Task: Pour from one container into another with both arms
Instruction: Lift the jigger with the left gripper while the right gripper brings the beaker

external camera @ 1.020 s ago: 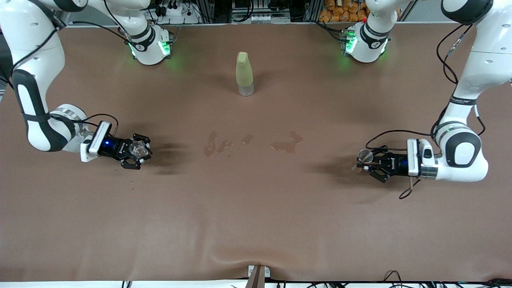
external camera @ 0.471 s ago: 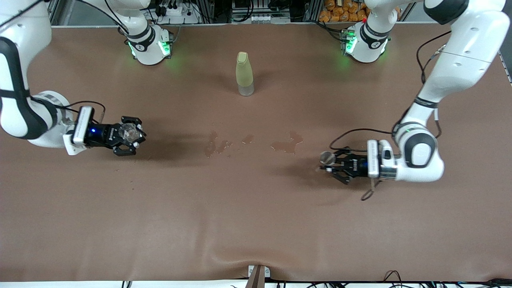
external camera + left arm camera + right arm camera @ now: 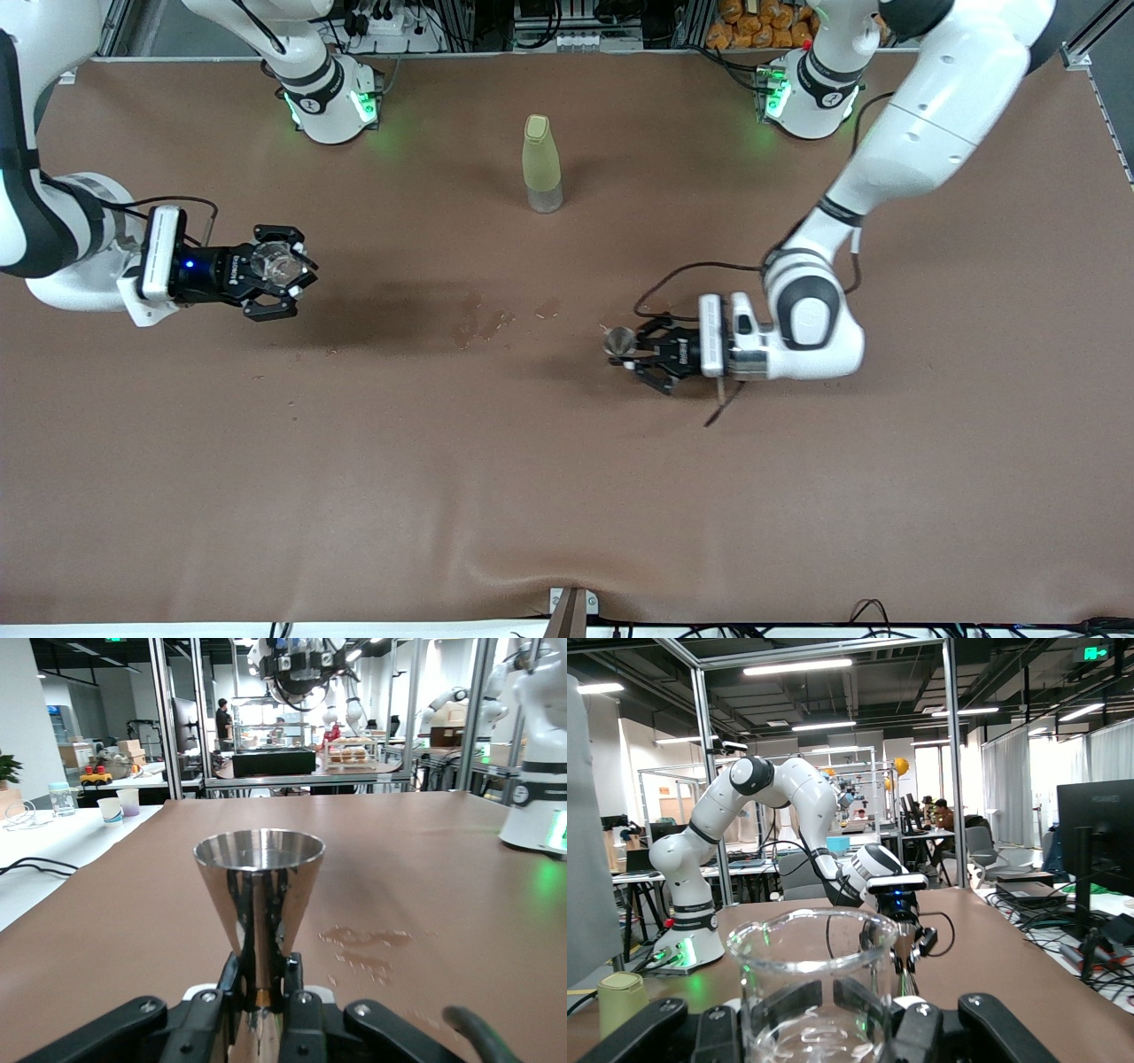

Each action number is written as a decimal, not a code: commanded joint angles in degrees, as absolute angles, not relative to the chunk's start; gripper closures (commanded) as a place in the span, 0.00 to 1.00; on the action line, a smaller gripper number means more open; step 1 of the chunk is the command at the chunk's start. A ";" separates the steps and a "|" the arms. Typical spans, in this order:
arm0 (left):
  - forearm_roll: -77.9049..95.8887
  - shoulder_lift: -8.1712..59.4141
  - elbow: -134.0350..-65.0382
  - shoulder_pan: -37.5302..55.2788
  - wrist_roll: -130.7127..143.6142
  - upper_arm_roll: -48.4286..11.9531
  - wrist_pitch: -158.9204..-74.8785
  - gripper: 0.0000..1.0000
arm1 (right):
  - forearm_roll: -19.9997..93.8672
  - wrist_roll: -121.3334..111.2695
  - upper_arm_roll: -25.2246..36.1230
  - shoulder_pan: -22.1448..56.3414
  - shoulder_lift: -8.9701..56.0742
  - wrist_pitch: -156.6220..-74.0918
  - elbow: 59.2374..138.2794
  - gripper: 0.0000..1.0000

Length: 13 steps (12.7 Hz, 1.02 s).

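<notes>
Your two containers are both up in the air right now. The steel jigger [image 3: 258, 895], a shiny cone with the wide mouth up, sits upright in the left pincer [image 3: 631, 352], clamped by its narrow waist over the middle of the counter [image 3: 567, 496], right by the wet spill patches [image 3: 483, 323]. The clear glass beaker [image 3: 813, 988] is upright too, gripped in the right pincer [image 3: 282, 282] over the right arm's end of the counter.
</notes>
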<state>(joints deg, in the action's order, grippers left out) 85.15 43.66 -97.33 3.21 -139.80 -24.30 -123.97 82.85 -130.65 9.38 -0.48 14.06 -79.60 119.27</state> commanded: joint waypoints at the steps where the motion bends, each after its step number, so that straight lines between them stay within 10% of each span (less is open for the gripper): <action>1: 91.65 44.29 -96.94 9.12 -142.46 -23.65 -127.08 1.00 | 82.27 -129.38 9.76 2.10 12.30 -80.15 121.03 1.00; 13: 110.81 52.12 -83.77 32.50 -143.44 -16.80 -136.84 1.00 | 92.36 -130.87 9.49 14.93 12.39 -89.99 127.70 1.00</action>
<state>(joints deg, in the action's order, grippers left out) 107.18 50.10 -87.29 28.72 -142.25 -19.52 -136.01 89.68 -130.57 9.09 13.12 14.06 -88.65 125.18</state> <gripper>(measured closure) 0.789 0.850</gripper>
